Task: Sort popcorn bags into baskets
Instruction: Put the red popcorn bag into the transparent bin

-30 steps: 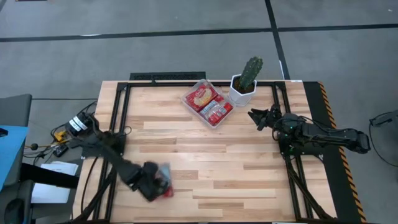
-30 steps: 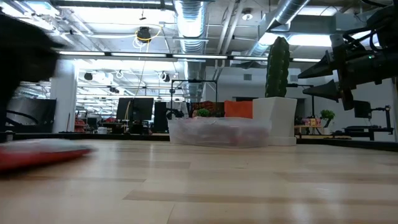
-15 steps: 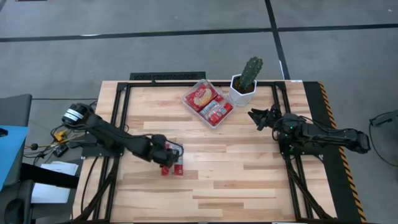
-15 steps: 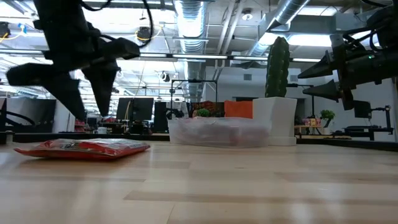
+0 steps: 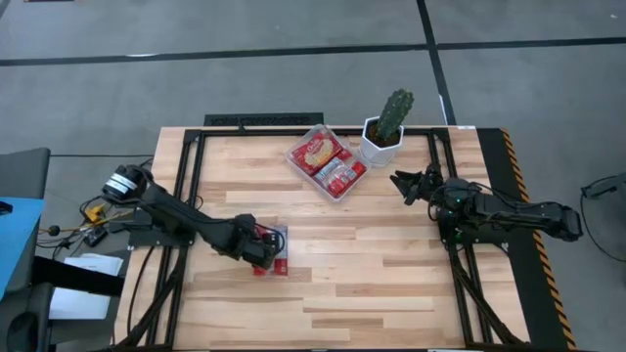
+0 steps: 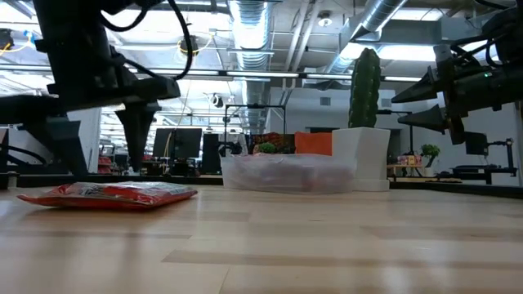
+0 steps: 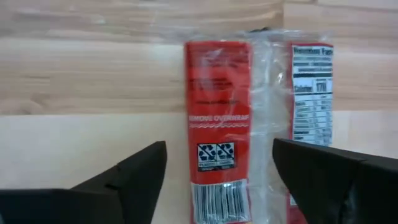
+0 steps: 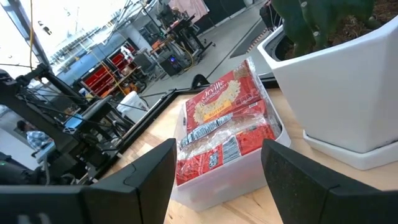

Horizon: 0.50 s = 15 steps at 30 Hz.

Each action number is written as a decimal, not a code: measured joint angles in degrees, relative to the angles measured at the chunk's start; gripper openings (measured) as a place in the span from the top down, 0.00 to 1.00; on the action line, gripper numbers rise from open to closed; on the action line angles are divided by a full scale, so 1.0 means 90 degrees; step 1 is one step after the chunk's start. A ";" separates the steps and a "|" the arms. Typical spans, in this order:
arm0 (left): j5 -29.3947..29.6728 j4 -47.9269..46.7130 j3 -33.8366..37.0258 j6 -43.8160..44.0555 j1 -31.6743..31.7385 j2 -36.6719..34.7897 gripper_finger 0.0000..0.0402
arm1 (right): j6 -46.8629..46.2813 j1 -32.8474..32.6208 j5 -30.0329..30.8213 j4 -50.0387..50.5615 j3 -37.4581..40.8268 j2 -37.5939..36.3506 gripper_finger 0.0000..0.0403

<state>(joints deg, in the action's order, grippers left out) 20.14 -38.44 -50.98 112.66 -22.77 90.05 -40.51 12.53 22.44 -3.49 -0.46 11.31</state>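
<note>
Hovering my left pincer (image 7: 217,180), fingers apart, straddling one popcorn bag (image 7: 217,124) on the worktop (image 5: 391,284); the clear tub (image 5: 328,161) far ahead already holds several, right pincer (image 5: 403,184) waits open beside it.

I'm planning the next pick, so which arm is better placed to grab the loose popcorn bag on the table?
The left. Its pincer is open right over the loose popcorn bag, straddling it in the wrist view. The right pincer sits across the table, beside the basket and cactus pot.
</note>
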 joint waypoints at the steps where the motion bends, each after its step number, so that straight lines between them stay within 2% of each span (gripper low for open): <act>1: -0.0034 0.0070 0.0000 0.0020 -0.0002 0.0065 0.29 | 0.0000 0.0000 0.0000 0.0000 0.0001 -0.0002 0.35; 6: -0.0271 0.0565 0.0000 -0.0214 0.0013 0.0425 0.27 | 0.0005 0.0000 0.0000 0.0000 -0.0001 0.0000 0.35; 9: -0.0403 0.0930 0.0089 -0.0250 0.0062 0.0608 0.29 | 0.0005 0.0000 0.0001 0.0000 0.0000 -0.0001 0.35; 12: -0.0605 0.1197 0.0286 -0.0230 0.0110 0.0707 0.38 | 0.0002 0.0000 0.0000 0.0000 0.0001 -0.0002 0.35; 15: -0.0543 0.1435 0.0462 -0.0247 0.0101 0.0720 0.52 | 0.0002 0.0000 0.0000 0.0000 0.0001 -0.0002 0.35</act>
<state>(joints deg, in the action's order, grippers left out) 15.26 -25.53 -46.83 110.44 -21.86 96.53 -40.49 12.53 22.44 -3.49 -0.45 11.29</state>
